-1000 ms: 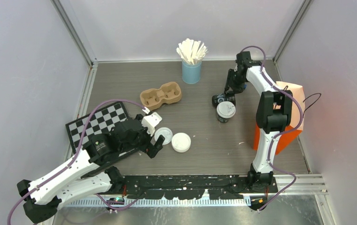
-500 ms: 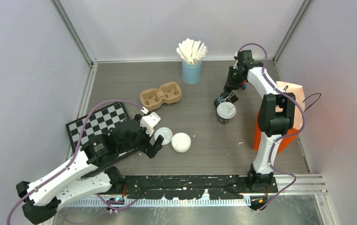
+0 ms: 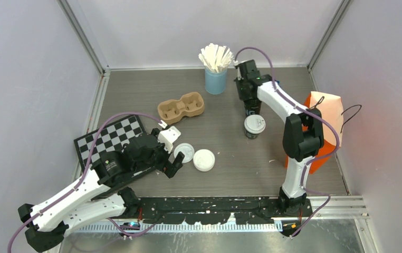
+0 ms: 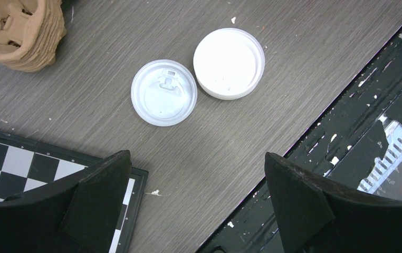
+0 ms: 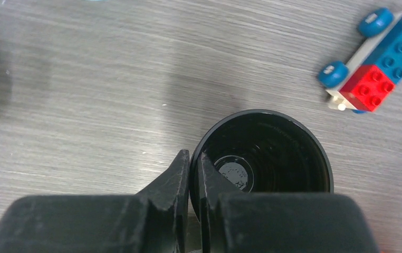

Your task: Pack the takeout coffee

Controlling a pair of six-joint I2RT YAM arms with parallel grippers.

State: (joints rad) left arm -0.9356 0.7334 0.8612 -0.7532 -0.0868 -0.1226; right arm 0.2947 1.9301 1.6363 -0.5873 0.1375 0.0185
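Top view: grey wood table [image 3: 225, 153], pale walls [image 3: 188, 31], lidded cup [image 3: 254, 125] mid-right, open cup [image 3: 251, 110] just behind. Left wrist: left gripper [image 4: 197, 156] spread wide above two white lids [image 4: 163, 93]. Right wrist: right gripper [image 5: 192, 158] seemingly pinches the open cup's rim.

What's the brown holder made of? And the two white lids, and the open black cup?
Holder: likely molded paper pulp, matte and rough, with layered fibrous edges. Lids: thin smooth plastic; this one see-through-ish, the other solid white. Cup: probably paper, thin rolled rim, slightly shiny black inside.
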